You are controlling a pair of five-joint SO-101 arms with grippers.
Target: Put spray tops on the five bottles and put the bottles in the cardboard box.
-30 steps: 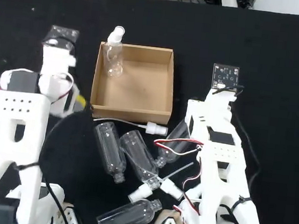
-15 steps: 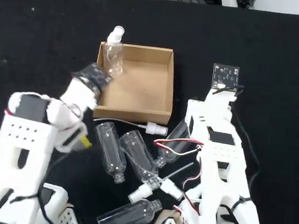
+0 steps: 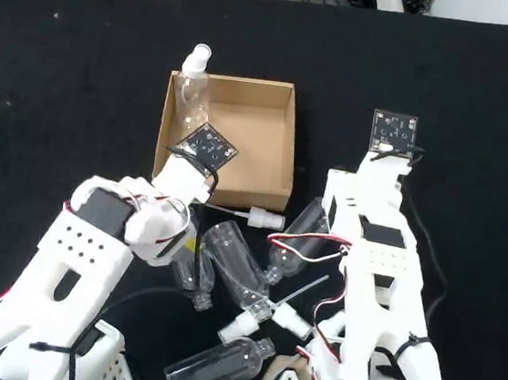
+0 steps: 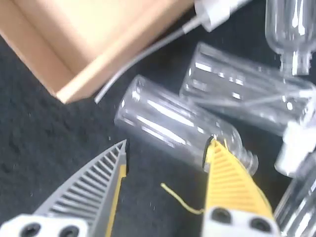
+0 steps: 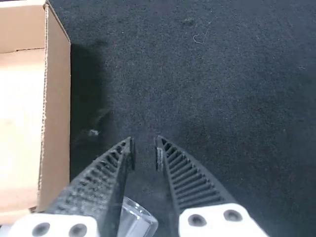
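Swinging in from the left of the box point(image 3: 254, 193), the left arm point(image 3: 103, 228) now reaches across its front corner to the bottles; the right arm point(image 3: 375, 259) has only nudged a little.

From the high view, one capped bottle point(image 3: 193, 91) stands in the box's far left corner. Four bare bottles point(image 3: 238, 263) lie on the table point(image 3: 484, 106) just in front of the box, bunched between the two arms, one partly under the left arm. At least three loose tops point(image 3: 267, 217) lie among them, one along the box's front wall and two nearer the arms' bases.

The left wrist view shows the left gripper point(image 4: 168, 142) partly open and holding nothing. The near bottle point(image 4: 168, 121) lies across the gap, just past the fingertips, its neck beside the yellow finger. The box corner, more bottles and a top with its tube sit beyond.

The right wrist view shows the right gripper point(image 5: 144, 139) with a narrow gap, empty, over bare table beside the box wall, a bottle's end close under it.

By my reading, one bottle of five is finished. Four still need tops and boxing, and the left arm looks about to take the first of them.
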